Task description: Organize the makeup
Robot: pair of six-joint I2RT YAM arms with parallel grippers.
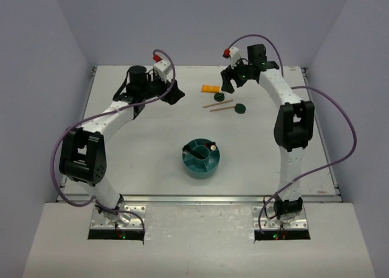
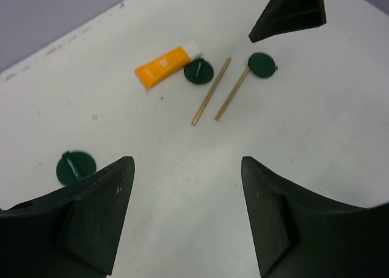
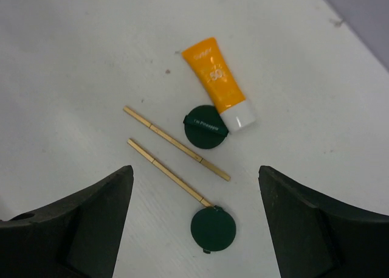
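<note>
- Left gripper [image 1: 174,95] hangs over the far left of the table [image 1: 152,145]. We see its fingers [image 2: 91,217] partly open with nothing between them.
- Right gripper [image 1: 230,82] hovers over the far right. Its fingers [image 3: 79,229] are wider apart, and it's empty too.
- Between the two grippers lies the makeup cluster. First we have an orange tube [image 3: 213,74] with a white cap, and we read a white "50" on it. The smaller lettering above that is too blurred for us.
- A dark green compact [image 3: 206,126] sits touching that white cap. Its lid carries a short line of white writing, too small for us to read.
- Two tan sticks [image 3: 176,143] lie side by side, close and parallel, just beside that compact.
- In the right wrist view, the lower stick's end touches a second compact [image 3: 213,229].
- A third compact [image 2: 76,168] lies well apart from the cluster, near the left fingers.
- The teal bowl [image 1: 200,171] stands mid-table, closer to the arm bases, and we spot a dark slim item [image 1: 211,147] at its far rim.
</note>
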